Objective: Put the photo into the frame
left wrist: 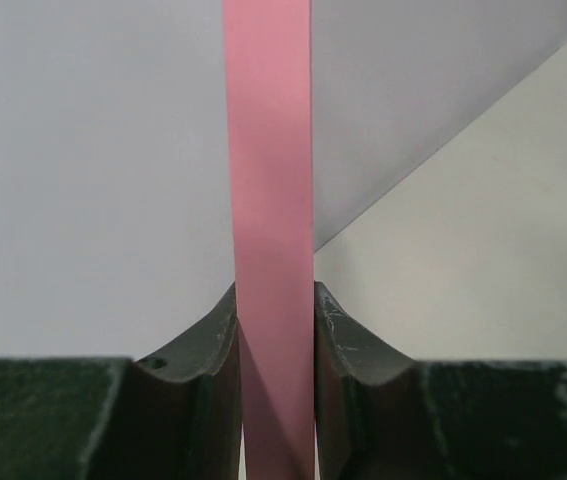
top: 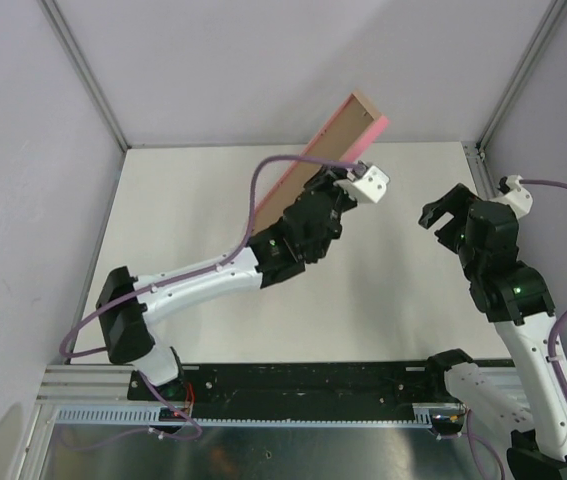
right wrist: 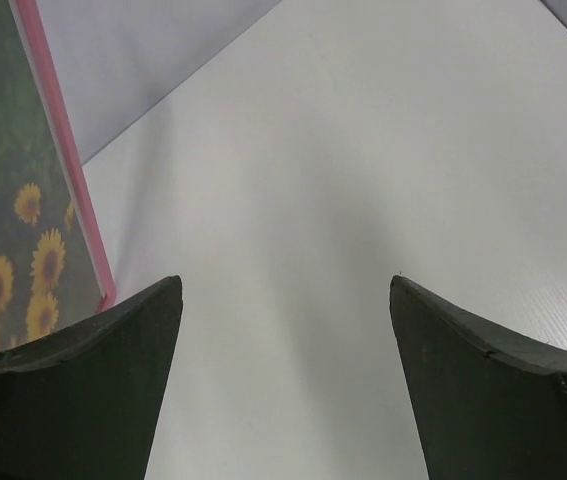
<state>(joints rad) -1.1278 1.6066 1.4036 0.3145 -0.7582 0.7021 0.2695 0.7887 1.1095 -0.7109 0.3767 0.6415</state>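
Observation:
My left gripper point(top: 341, 180) is shut on the frame point(top: 375, 133) and holds it on edge, tilted, well above the table. In the top view its pink rail and plain brown back point(top: 323, 155) face the camera. In the left wrist view the pink rail point(left wrist: 271, 180) runs straight up between my fingers point(left wrist: 213, 340). In the right wrist view the photo point(right wrist: 3, 240), yellow sunflowers on dark green, shows behind the pink rail point(right wrist: 63, 170) at the far left. My right gripper point(top: 443, 215) is open and empty, to the right of the frame and apart from it.
The white table point(top: 213, 220) has grey walls on the left, back and right, with metal posts at the back corners point(top: 123, 145). A black and silver rail point(top: 313, 385) runs along the near edge by the arm bases.

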